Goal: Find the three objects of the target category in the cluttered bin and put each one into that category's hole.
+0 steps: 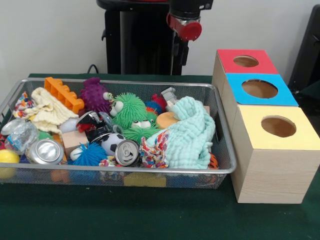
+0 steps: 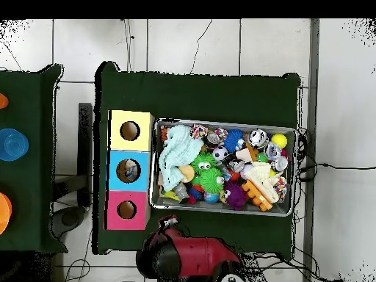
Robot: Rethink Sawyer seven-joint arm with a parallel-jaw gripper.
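The wire mesh bin (image 1: 150,171) is full of toys and cloths; it also shows in the overhead view (image 2: 220,122). One crumpled see-through bottle (image 1: 20,135) lies at the bin's left end. An opaque grey piece (image 1: 168,94) sticks up at the back, by the mint cloth. A bottle with a blue label does not show. The red-topped box's hole (image 1: 245,61) is the farthest of the three; overhead it (image 2: 126,210) is nearest the robot. My gripper (image 1: 181,52) hangs behind the bin's far rim, outside it (image 2: 170,221), and holds nothing that I can see.
Two silver cans (image 1: 45,151) (image 1: 126,152) lie near the bin's front. A mint cloth (image 1: 187,132), green furry balls (image 1: 129,109), a purple toy (image 1: 94,94), an orange block (image 1: 62,93) and a cream cloth (image 1: 47,111) fill the bin. The blue-topped (image 1: 259,89) and yellow-topped (image 1: 278,126) boxes stand nearer.
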